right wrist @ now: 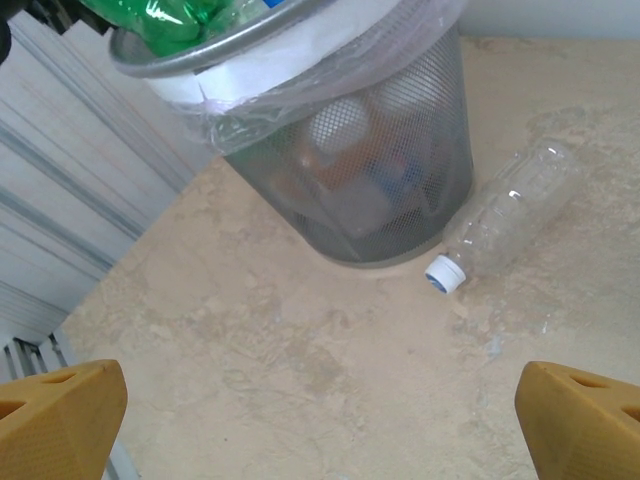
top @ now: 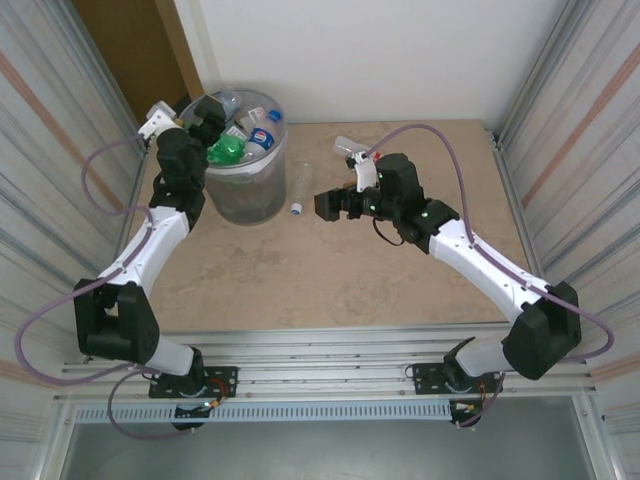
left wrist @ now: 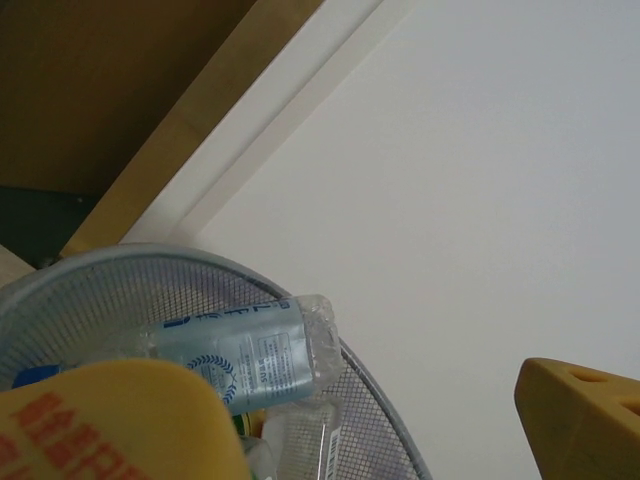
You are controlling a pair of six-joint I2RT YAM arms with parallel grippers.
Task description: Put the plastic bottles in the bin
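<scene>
The bin point(top: 245, 200) is seen at the far left of the table point(top: 330, 270), heaped with bottles point(top: 262, 138). One clear bottle point(right wrist: 510, 205) is seen lying on the table just right of the bin's foot. Its long axis is laid nearly front to back, with the cap point(right wrist: 443, 273) turned toward the arms. The right gripper point(top: 325, 205) is spread wide and empty, held well up near the clear bottle and pointed at it from the right. It is judged the nearer for the pick, and its jaws would have to be set across that axis. The left gripper point(top: 205, 118) is poised over the bin's rim, its pads wide apart with a yellow-labelled bottle just let go between them.
</scene>
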